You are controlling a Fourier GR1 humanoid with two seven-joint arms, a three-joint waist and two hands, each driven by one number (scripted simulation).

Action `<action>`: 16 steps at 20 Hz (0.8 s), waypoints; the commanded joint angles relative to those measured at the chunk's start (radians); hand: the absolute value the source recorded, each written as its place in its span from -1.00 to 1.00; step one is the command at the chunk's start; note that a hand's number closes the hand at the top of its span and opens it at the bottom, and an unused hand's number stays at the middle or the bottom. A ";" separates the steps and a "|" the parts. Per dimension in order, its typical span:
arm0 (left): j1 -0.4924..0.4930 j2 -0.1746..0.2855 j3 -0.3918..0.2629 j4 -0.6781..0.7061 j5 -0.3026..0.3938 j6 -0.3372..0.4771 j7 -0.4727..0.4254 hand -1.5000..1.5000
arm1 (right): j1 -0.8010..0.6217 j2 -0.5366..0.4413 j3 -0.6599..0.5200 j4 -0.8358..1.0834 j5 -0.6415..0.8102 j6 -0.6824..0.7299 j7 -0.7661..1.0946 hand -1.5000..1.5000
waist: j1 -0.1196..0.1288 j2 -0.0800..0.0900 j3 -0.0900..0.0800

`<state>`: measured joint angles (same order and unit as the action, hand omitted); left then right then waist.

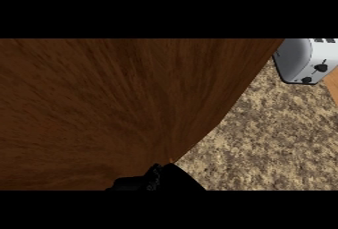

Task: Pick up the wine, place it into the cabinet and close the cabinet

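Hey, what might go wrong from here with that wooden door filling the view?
The wooden door hides most of the counter, so the wine cannot be seen or checked. The black hand shows only at the door's lower edge and could slip off it. A wide swing might reach the toaster.

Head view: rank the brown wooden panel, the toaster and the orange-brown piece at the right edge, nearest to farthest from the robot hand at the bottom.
1. Brown wooden panel, left and centre; its edge meets the robot hand.
2. Toaster, upper right corner, and orange-brown piece, right edge: both far off, too close to call.
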<state>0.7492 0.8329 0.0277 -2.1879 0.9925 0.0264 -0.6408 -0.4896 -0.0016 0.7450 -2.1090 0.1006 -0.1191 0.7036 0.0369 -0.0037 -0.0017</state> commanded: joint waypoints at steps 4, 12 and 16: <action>0.045 -0.012 0.099 0.019 0.047 -0.107 0.048 -1.00 | -0.287 0.002 -0.127 0.299 -0.074 -0.112 -0.058 1.00 | 0.004 0.004 0.001; -0.004 -0.024 0.159 -0.010 0.059 -0.087 0.162 -1.00 | -0.439 0.002 -0.315 0.583 -0.104 -0.014 -0.197 1.00 | -0.013 0.006 0.002; -0.029 -0.044 0.131 -0.017 0.047 -0.116 0.202 -1.00 | -0.462 -0.026 -0.386 0.705 -0.102 0.033 -0.286 1.00 | -0.017 0.008 0.002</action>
<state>0.7422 0.8005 0.1641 -2.1917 1.0480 -0.0802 -0.4756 -0.9070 -0.0029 0.4476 -1.5300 0.0067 -0.1358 0.4895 0.0248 0.0014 -0.0021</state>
